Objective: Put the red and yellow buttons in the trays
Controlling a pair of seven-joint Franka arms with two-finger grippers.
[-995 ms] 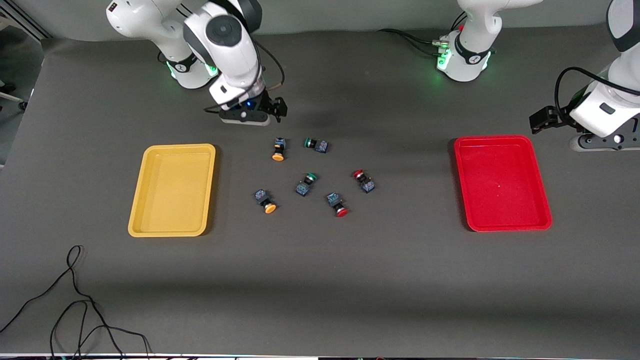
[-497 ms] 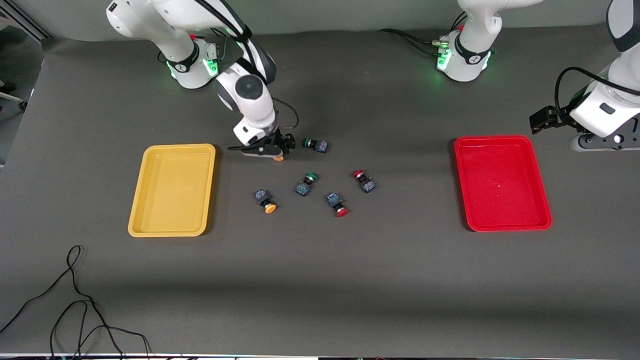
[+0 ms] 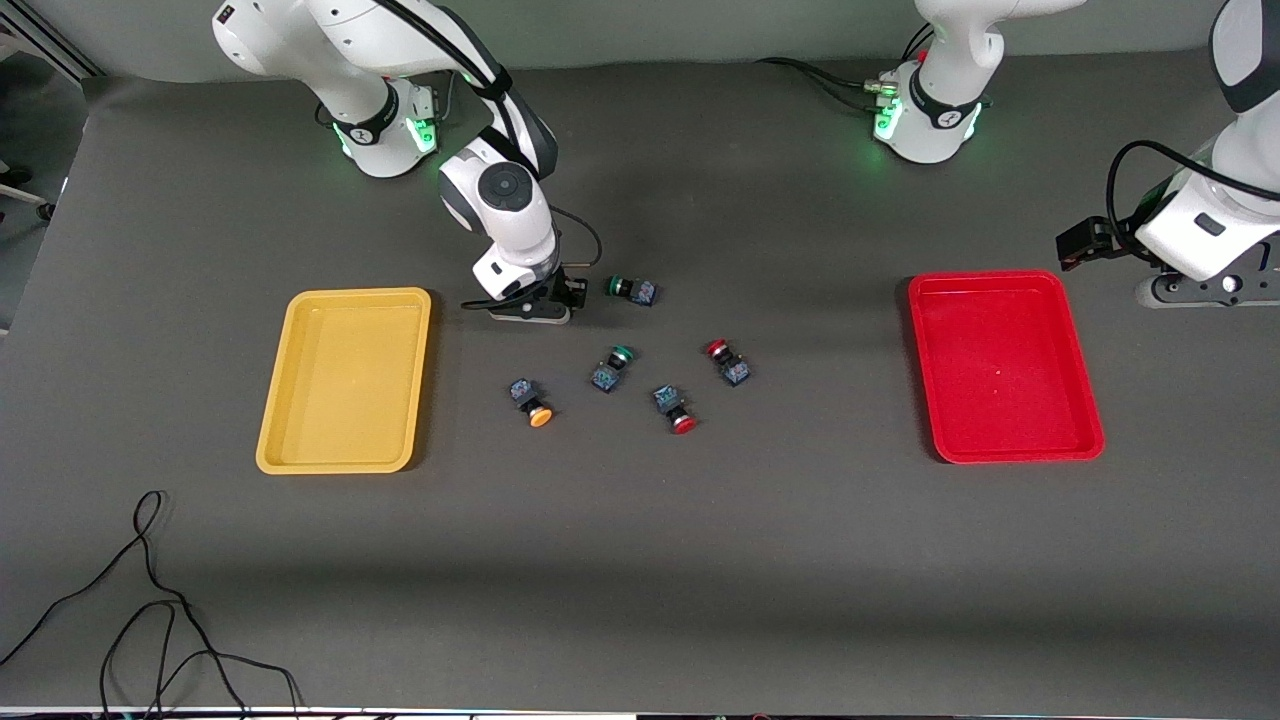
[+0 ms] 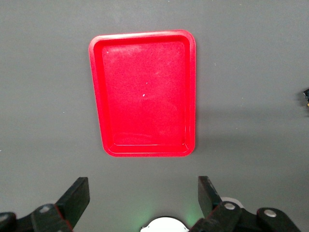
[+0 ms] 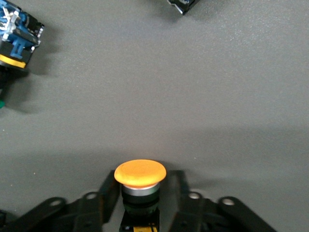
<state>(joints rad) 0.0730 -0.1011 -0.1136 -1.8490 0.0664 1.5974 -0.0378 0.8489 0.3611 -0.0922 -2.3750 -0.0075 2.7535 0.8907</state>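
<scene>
While the left tool (image 4: 140, 203) waits spread apart beside the red tray (image 3: 1005, 366), the right tool (image 5: 140, 198) closes on a yellow button (image 5: 140, 174) on the counter (image 3: 640, 560) near the yellow tray (image 3: 345, 378).

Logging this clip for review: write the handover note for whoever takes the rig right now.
Right gripper: down on the table, fingers closing around a yellow button; not lifted.
Left gripper: open, waiting up by the red tray.
On the table: second yellow button, two red buttons and two green-capped switches, all between the trays.
Done: nothing placed; red tray and yellow tray hold nothing.
Left: all four buttons, starting with the one being gripped.
</scene>
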